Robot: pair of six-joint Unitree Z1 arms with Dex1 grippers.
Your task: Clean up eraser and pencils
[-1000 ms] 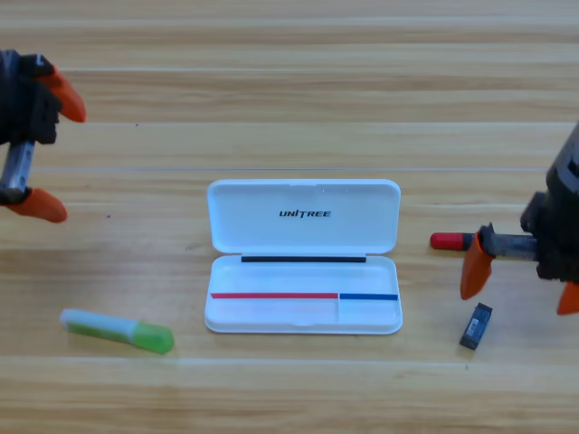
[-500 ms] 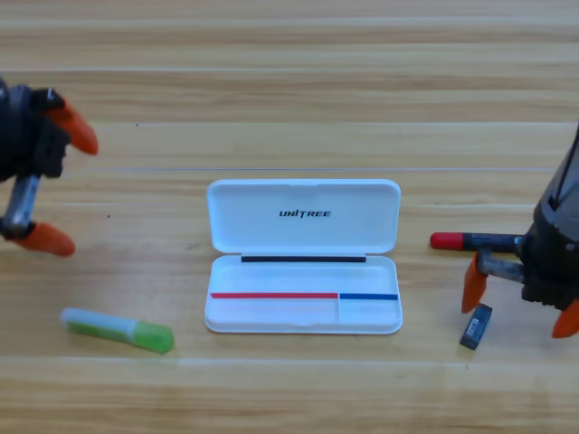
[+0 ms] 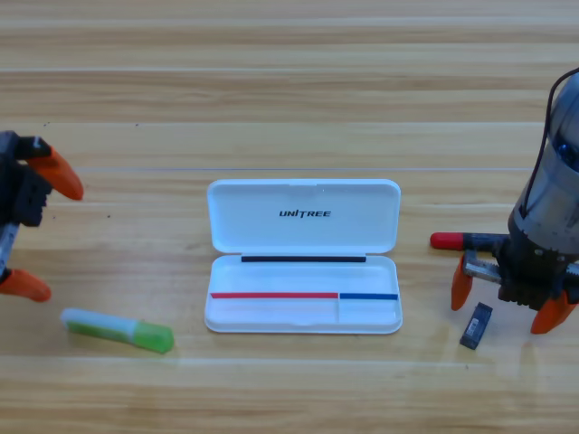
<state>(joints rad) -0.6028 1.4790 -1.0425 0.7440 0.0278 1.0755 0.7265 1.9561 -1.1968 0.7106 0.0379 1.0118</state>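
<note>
Right gripper: the right gripper (image 3: 503,298) sits low over the desk (image 3: 289,81) near its right edge, pointing down, orange jaws spread wide, one tip on the left and one on the right.
Eraser: the eraser (image 3: 476,325), a small dark block, lies flat on the desk near the right edge, slightly tilted. It is just below the gap of the spread jaws, closer to the left tip, and nothing is gripping it.
Red-capped pencil: the red-capped pencil (image 3: 450,240) lies level on the desk, red cap pointing towards the case. Its barrel runs right and disappears under the right gripper's body, so it passes just above the left jaw tip. Whether it touches the gripper cannot be told.
Green pencil: the green pencil (image 3: 118,330) rests near the desk's front-left area, pale end to the left, green end to the right, tilted a little down to the right.
Left gripper: the left gripper (image 3: 41,228) is at the left edge, partly cut off, jaws wide apart, holding nothing. The green pencil lies just below and to the right of its lower jaw tip, apart from it.
Case: the white case (image 3: 304,258) lies open in the middle of the desk, lid back, tray to the front, nothing inside it, well apart from both grippers.
</note>
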